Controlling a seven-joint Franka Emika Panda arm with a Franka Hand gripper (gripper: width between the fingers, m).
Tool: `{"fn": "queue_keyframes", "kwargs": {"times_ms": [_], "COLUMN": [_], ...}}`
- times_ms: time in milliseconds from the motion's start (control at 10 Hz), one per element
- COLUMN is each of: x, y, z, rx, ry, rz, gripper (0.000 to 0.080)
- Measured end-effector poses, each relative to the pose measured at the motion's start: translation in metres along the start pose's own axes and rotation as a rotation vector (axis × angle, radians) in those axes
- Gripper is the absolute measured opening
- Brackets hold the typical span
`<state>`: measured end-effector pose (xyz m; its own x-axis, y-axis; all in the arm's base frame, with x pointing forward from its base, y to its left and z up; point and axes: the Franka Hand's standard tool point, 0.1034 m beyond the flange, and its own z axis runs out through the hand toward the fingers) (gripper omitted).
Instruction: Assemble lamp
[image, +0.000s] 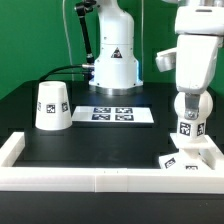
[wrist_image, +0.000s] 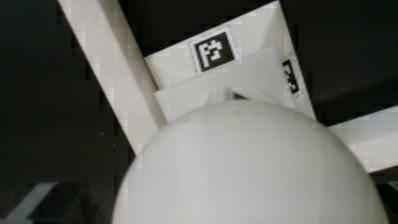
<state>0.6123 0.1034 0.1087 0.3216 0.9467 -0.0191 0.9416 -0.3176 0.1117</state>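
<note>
My gripper (image: 189, 108) is open around the white bulb (image: 186, 124), ball head up between the fingers and tagged stem pointing down. It stands on the flat square base (image: 192, 157), which lies in the front corner on the exterior view's right. The stem touches the base. In the wrist view the bulb's round head (wrist_image: 240, 165) fills the foreground between my fingers, with the tagged base (wrist_image: 222, 55) beyond it. The tapered shade (image: 52, 105) stands on the table at the exterior view's left, apart from the gripper.
The marker board (image: 112, 114) lies flat at the table's middle. A low white wall (image: 100, 178) runs along the front edge and up both sides; it also shows in the wrist view (wrist_image: 111, 70) next to the base. The robot's white pedestal (image: 114, 60) stands behind.
</note>
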Motion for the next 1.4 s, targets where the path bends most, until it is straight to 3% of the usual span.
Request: {"fn": "queue_keyframes", "kwargs": {"times_ms": [100,200,600,1400], "x": [-0.0018,-0.0020,-0.0025,-0.0029], "y": [0.0002,0.0003,0.0006,0.0023], "z": [0.0012,0.0013,0.0013,0.0001], "rx": [-0.004,-0.004,-0.004,-0.004], "ry": [-0.012,-0.012,-0.011,-0.004], "rz": [-0.084,-0.064,0.003,0.768], "gripper": [0.0699,0.0575,0.0575,0.0577]}}
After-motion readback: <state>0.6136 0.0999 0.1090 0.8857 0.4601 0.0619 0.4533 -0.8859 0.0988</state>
